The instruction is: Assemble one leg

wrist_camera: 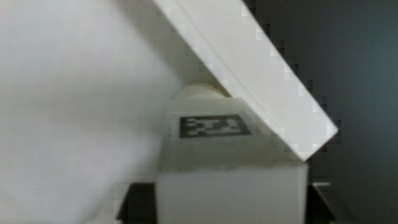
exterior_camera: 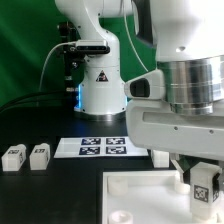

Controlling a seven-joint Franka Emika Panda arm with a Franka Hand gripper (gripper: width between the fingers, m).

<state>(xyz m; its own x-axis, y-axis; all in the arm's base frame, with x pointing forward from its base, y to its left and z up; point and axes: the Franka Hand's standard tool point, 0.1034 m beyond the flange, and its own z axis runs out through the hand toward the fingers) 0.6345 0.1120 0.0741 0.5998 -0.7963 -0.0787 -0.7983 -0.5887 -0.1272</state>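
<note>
My gripper (exterior_camera: 203, 170) is shut on a leg (exterior_camera: 208, 186), a small white block with a black-and-white tag. It holds the leg upright at the near right corner of the white square panel (exterior_camera: 140, 190), low in the exterior view. In the wrist view the leg (wrist_camera: 217, 150) sits between my dark fingers (wrist_camera: 143, 203), tag facing the camera. Its rounded far end meets the panel's thick edge (wrist_camera: 249, 70). My fingertips are mostly hidden by the leg. Whether the leg sits in a corner socket is hidden.
Two more white legs (exterior_camera: 14, 157) (exterior_camera: 39, 154) stand on the black table at the exterior view's left. The marker board (exterior_camera: 103, 146) lies in front of the robot base (exterior_camera: 98, 85). Another small white part (exterior_camera: 160, 157) lies behind the panel.
</note>
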